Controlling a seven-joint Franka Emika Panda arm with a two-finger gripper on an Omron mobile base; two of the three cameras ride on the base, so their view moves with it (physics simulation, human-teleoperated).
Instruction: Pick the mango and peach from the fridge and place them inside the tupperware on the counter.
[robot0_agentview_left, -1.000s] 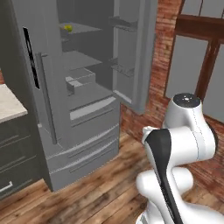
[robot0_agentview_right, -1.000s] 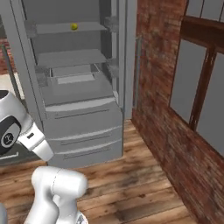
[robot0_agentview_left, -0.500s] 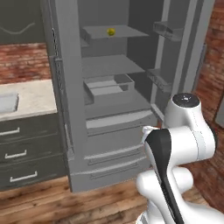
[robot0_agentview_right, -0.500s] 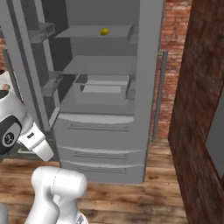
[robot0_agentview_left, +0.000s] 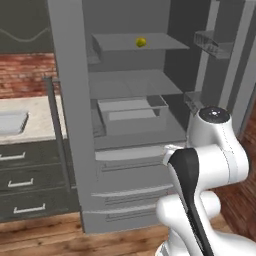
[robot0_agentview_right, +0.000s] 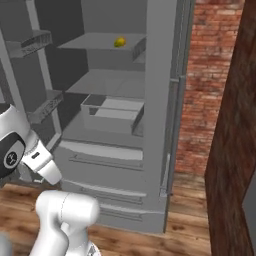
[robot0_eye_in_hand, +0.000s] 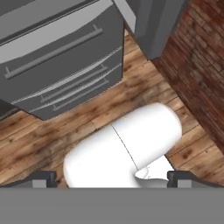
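Fridge (robot0_agentview_left: 125, 165) open, fruit up top.
I reckon the mango (robot0_agentview_left: 141, 42) is light, slick, bruisable: I'd pinch its middle. Gripper (robot0_eye_in_hand: 112, 177) looks spread, empty.

The white arm is folded close above its base, its hand (robot0_eye_in_hand: 112, 178) pointing down, fingertips wide apart.

Fridge (robot0_agentview_left: 75, 100) open; small yellow-green mango (robot0_agentview_left: 141, 42) on top shelf, near front.

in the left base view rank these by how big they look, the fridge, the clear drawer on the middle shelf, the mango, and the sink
1. The fridge, by far.
2. The clear drawer.
3. The sink, though the frame edge cuts it off, so its rank is unsure.
4. The mango, smallest.
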